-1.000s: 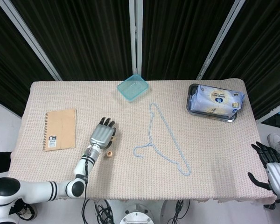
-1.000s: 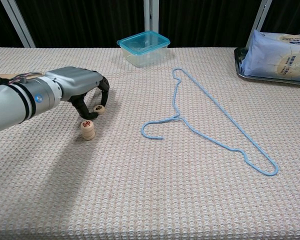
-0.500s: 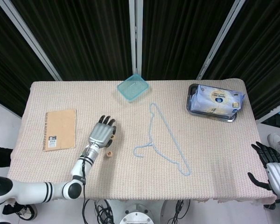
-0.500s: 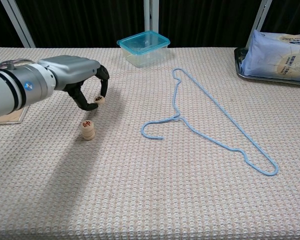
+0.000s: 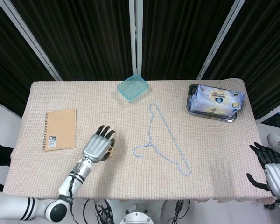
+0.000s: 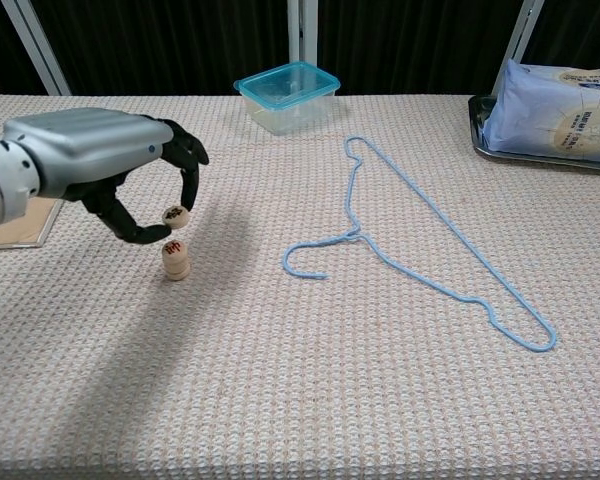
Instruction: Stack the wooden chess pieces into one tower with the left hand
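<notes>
In the chest view my left hand hovers over the table and pinches a small round wooden chess piece between thumb and a fingertip. The piece hangs just above a short stack of wooden pieces that stands upright on the cloth; piece and stack are apart. In the head view the left hand covers most of the held piece and the stack. My right hand hangs off the table's near right corner, its fingers spread and empty.
A brown notebook lies left of the hand. A blue wire hanger sprawls across the middle. At the back stands a teal plastic container, and a tray with a wipes pack is at the far right.
My left hand has lifted the chess piece off the cloth and carried it nearer, from beyond the stack to just above it. The right hand has not moved.
</notes>
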You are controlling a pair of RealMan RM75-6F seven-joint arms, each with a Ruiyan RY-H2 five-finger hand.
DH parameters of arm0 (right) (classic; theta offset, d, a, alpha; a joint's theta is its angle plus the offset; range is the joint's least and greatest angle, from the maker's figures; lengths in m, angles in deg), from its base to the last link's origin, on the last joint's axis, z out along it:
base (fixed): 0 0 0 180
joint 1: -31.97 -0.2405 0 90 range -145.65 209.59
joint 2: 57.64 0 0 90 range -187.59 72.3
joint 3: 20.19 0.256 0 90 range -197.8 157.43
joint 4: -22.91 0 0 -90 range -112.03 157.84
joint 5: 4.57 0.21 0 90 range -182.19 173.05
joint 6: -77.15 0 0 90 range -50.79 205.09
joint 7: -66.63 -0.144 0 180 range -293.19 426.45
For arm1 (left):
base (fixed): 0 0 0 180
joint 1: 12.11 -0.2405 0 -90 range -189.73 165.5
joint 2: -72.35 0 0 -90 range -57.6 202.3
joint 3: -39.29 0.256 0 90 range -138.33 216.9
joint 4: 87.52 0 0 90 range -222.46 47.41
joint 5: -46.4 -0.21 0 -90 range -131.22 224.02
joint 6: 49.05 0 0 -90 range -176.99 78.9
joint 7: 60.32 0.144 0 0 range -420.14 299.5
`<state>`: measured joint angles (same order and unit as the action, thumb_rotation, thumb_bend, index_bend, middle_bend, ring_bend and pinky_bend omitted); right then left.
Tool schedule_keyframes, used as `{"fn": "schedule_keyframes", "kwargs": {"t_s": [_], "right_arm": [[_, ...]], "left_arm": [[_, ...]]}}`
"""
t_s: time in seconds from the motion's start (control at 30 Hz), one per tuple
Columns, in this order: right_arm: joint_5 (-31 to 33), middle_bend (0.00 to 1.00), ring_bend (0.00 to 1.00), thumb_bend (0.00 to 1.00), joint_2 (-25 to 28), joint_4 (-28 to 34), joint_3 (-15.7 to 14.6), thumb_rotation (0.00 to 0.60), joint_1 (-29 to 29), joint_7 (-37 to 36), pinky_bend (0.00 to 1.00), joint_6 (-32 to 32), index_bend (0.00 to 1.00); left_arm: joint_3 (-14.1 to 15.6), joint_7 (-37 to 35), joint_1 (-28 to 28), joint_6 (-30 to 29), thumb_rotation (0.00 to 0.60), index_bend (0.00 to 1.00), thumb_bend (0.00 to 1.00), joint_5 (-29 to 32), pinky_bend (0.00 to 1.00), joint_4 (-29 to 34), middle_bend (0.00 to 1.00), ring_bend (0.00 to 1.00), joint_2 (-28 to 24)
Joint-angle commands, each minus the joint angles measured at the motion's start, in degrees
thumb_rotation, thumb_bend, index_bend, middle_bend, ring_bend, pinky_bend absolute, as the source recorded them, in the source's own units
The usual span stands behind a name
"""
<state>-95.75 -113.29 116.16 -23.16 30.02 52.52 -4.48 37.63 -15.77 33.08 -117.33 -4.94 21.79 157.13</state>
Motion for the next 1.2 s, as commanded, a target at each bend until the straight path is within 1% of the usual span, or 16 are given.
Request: {"fn": "schedule_keyframes", "kwargs": {"t_s": [0.03, 0.13, 0.43, 0.7, 0.93, 1.2], "right_arm": [[-0.05, 0.0, 0.0, 0.26, -0.02, 0.13, -0.04, 0.6, -0.05, 0.17, 0.0, 0.09, 0.0], [-0.05, 0.0, 0.0, 0.26, -0.03, 0.11, -0.04, 0.6, 0.0, 0.13, 0.0, -0.01, 0.0], [-0.21, 0.0, 0.0, 0.26, 0.11, -0.19, -0.07, 0.6, 0.11, -0.57, 0.0, -0.33, 0.0], [-0.03, 0.0, 0.0, 0.26, 0.11, -0.13, -0.04, 0.6, 0.0, -0.47, 0.0, -0.07, 0.0], [0.23, 0.0, 0.0, 0.26, 0.12, 0.06, -0.04, 0.6, -0.17, -0.18, 0.0, 0.41, 0.0], [0.17, 0.0, 0.0, 0.26, 0.28, 0.11, -0.09, 0.6, -0.03, -0.16, 0.0, 0.18, 0.0]], "left_arm": [[1.38, 0.3, -0.92, -0.86, 0.6, 0.49, 0.35, -1.61, 0.0, 0.14, 0.12, 0.0, 0.19], [2.06, -0.09, -1.48, -0.54, 0.6, 0.48, 0.35, -2.16, 0.0, -0.47, 0.12, 0.0, 0.87], [1.95, 0.26, -2.04, -0.29, 0.6, 0.48, 0.35, -3.02, 0.0, -2.34, 0.12, 0.0, 2.44], [1.73, 0.2, -2.49, 0.53, 0.6, 0.48, 0.35, -2.41, 0.0, -3.48, 0.12, 0.0, 2.46], [1.43, -0.48, -2.74, 0.97, 0.6, 0.47, 0.35, -3.5, 0.0, -3.28, 0.12, 0.0, 2.28], [0.88, -0.87, -2.91, 1.75, 0.6, 0.47, 0.35, -2.68, 0.0, -4.15, 0.11, 0.0, 2.56]]}}
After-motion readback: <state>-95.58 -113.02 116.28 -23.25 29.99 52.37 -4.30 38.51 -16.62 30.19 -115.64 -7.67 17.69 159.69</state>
